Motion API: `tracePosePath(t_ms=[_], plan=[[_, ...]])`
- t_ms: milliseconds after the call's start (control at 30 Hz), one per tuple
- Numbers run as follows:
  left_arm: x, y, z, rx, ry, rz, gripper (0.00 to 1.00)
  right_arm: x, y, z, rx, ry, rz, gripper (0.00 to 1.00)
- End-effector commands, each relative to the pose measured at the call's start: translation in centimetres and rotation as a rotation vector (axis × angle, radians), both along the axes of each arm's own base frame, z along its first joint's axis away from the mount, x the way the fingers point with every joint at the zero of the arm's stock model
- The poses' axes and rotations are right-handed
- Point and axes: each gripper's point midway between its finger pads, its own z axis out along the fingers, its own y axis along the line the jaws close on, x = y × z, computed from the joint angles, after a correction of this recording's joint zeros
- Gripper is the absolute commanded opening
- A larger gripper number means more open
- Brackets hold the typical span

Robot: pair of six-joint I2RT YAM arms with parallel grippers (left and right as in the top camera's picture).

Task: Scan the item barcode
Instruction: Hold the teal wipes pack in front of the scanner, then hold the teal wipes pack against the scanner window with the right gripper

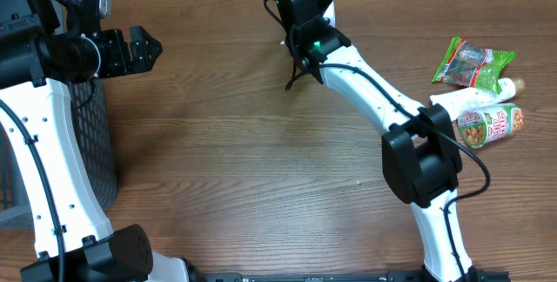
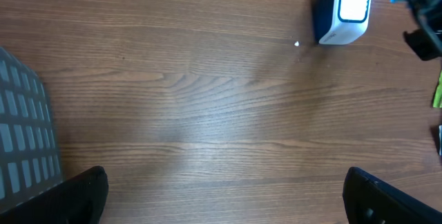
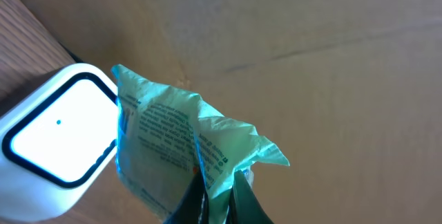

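Teal packet [image 3: 181, 140] between right fingers [image 3: 248, 203]

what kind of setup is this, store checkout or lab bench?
Probably a mock checkout on a lab bench: a white box-shaped barcode scanner with a lit window, a group of packaged snacks waiting at one side, and a grey mesh basket at the other.
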Motion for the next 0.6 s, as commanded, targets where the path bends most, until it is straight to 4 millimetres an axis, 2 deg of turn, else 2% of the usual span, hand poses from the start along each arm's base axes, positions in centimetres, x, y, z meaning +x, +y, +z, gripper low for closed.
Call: tracePosePath(t_ms=[0, 167, 267, 333, 567], plan=[[0.0, 0.2, 0.5, 0.006, -0.013, 0.009, 1.00, 1.7, -1.7, 0.2, -0.081, -0.026, -0.003, 0.04], [0.0, 0.2, 0.5, 0.006, -0.013, 0.009, 1.00, 3.0, -3.1, -0.9, -0.072, -0.045, -0.028, 0.04], [0.0, 0.2, 0.5, 0.006, -0.013, 0.009, 1.00, 3.4, -3.0, -1.6, -0.092, -0.038, 0.004, 0.04], [0.0, 0.2, 0.5, 0.006, -0.013, 0.009, 1.00, 3.5, -3.0, -1.3, -0.081, -0.061, 0.001, 0.04], [0.0, 0.2, 0.5, 0.006, -0.013, 0.009, 1.00, 3.3, -2.0, -2.2, -0.079, -0.049, 0.039, 0.04]])
